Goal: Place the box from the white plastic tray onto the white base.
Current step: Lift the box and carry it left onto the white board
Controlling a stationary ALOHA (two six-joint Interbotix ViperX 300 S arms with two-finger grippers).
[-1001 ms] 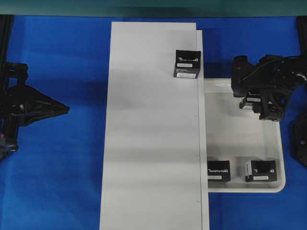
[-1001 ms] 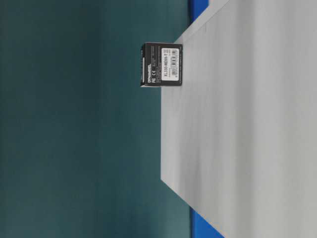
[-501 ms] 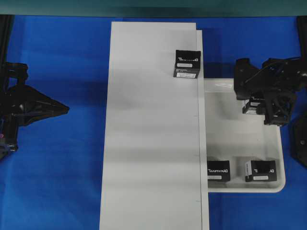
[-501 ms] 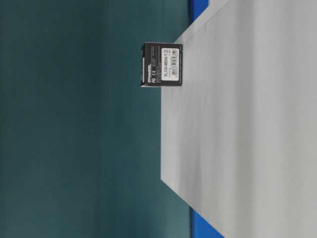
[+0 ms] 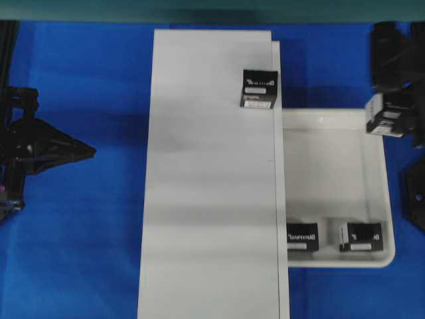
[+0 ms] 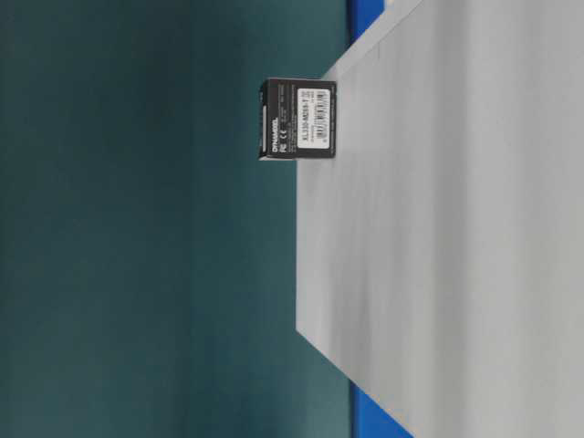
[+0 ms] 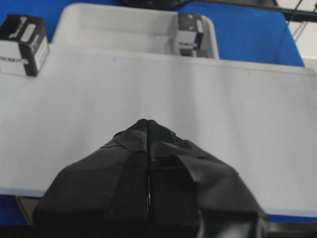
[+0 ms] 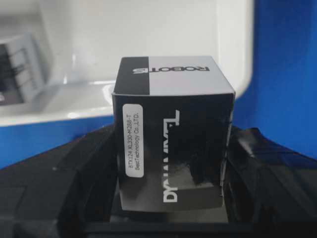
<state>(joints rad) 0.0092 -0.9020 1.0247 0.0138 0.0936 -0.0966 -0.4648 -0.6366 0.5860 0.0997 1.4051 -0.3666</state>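
Observation:
My right gripper [image 5: 390,121] is shut on a black box [image 5: 386,122] with white lettering, held over the far right corner of the white plastic tray [image 5: 332,166]. In the right wrist view the box [image 8: 173,134] stands between both fingers [image 8: 91,158], above the tray's rim [image 8: 237,59]. The long white base [image 5: 212,199] lies left of the tray. One box [image 5: 259,88] stands on the base near its far right edge. My left gripper [image 5: 89,151] rests shut and empty over the blue table, left of the base.
Two more boxes [image 5: 303,236] [image 5: 360,236] sit along the tray's near edge. The blue tabletop [image 5: 86,252] surrounds base and tray. From the table-level view, the box [image 6: 298,119] on the base [image 6: 456,228] stands upright.
The right gripper has risen with the box and moved toward the tray's far right corner. The left arm and the other boxes have not moved.

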